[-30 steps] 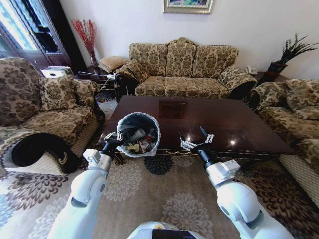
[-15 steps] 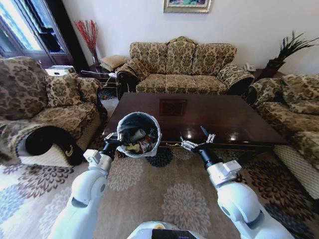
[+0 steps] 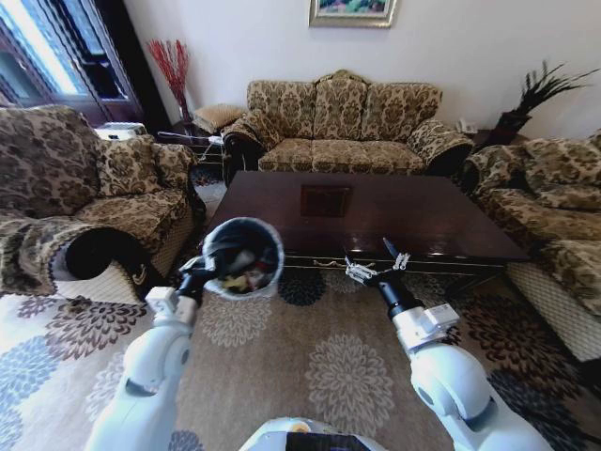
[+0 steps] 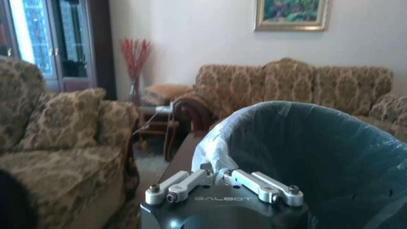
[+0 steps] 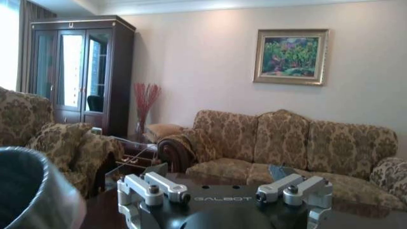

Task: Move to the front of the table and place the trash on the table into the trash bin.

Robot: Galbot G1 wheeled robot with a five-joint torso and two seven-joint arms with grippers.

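My left gripper (image 3: 199,269) is shut on the rim of the trash bin (image 3: 242,256), a small black bin with a whitish bag liner, and holds it raised at the table's front-left corner. In the left wrist view the left gripper (image 4: 219,179) pinches the liner at the edge of the trash bin (image 4: 305,157). Bits of trash (image 3: 248,279) lie inside the bin. The dark wooden table (image 3: 376,214) shows a bare glossy top. Over the table's front edge my right gripper (image 3: 374,262) hangs open, holding nothing. The right wrist view shows the right gripper (image 5: 226,191) with its fingers spread.
A patterned sofa (image 3: 343,132) stands behind the table, with armchairs at the left (image 3: 75,202) and right (image 3: 554,207). Flowered carpet (image 3: 319,348) lies between me and the table. A side table (image 3: 188,141) and a vase of red stems (image 3: 172,66) stand at the back left.
The whole view has shifted and the table looks farther off, so the camera has moved back. My left arm has swung the bin a little leftward, off the table's corner.
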